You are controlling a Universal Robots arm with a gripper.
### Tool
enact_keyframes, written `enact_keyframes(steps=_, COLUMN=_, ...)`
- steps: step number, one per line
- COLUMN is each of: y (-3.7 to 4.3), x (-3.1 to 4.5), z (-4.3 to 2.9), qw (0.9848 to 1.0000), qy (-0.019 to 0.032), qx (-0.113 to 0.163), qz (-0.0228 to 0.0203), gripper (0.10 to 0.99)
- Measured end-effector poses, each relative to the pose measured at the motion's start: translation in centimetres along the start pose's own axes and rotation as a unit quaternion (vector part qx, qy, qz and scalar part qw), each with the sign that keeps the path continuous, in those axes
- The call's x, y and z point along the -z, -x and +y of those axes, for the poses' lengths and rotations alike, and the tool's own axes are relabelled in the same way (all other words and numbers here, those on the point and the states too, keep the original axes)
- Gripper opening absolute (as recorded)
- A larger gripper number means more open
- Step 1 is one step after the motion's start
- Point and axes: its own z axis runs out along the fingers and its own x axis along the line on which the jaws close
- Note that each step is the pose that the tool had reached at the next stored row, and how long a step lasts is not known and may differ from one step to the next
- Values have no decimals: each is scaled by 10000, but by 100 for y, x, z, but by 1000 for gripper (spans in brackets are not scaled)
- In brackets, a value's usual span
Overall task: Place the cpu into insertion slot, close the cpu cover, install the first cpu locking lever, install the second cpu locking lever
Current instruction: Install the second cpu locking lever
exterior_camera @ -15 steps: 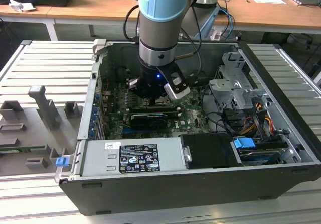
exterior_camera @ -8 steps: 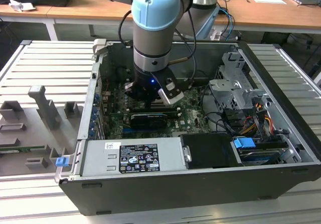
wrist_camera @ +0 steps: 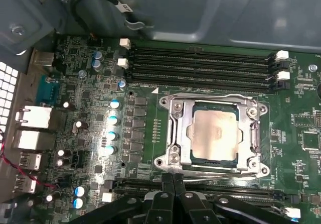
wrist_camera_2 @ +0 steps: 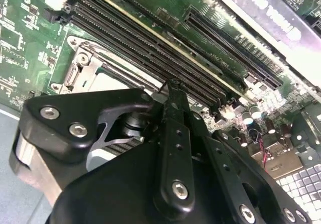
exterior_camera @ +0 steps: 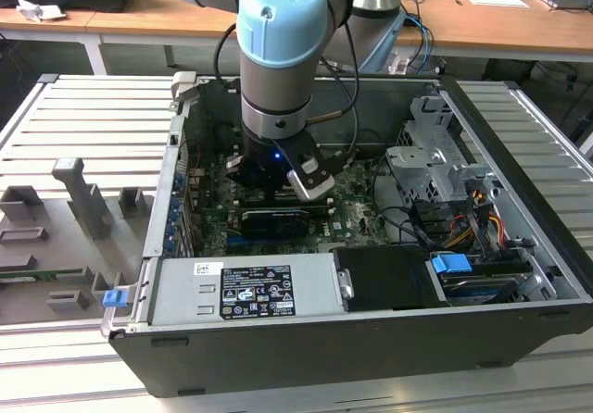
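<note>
The cpu (wrist_camera: 213, 136) lies flat in its socket on the green motherboard, pale silver face up. The cpu cover (wrist_camera: 249, 133), a silver frame, is down around it. A thin wire locking lever (wrist_camera: 220, 172) runs along the socket edge nearest my fingers. My gripper (wrist_camera: 173, 180) is shut, its tips together just off that edge. In the second wrist view the gripper (wrist_camera_2: 173, 91) reaches down between the socket frame (wrist_camera_2: 83, 63) and the memory slots, a thin wire hook beside its tip. In the exterior view the gripper (exterior_camera: 264, 180) hangs low inside the open computer case.
Black memory slots (wrist_camera: 200, 66) flank the socket. A long black graphics card (exterior_camera: 273, 220) lies in front of the gripper, a grey power supply (exterior_camera: 246, 288) nearer the camera. A metal drive cage (exterior_camera: 435, 168) and cables stand at the exterior view's right. The case walls (exterior_camera: 176, 181) enclose the work.
</note>
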Motion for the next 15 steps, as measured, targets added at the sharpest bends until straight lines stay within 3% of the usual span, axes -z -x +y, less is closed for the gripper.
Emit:
enact_keyframes(steps=1, y=-45, x=-29, z=-17, qw=10000, qy=44, qx=2, qz=-6, gripper=106)
enact_keyframes(steps=5, y=-48, x=-92, z=-30, qw=9998, qy=212, qx=2, qz=-19, gripper=106)
enact_keyframes(steps=15, y=-106, x=-168, z=-44, qw=9992, qy=392, qx=6, qz=-32, gripper=106)
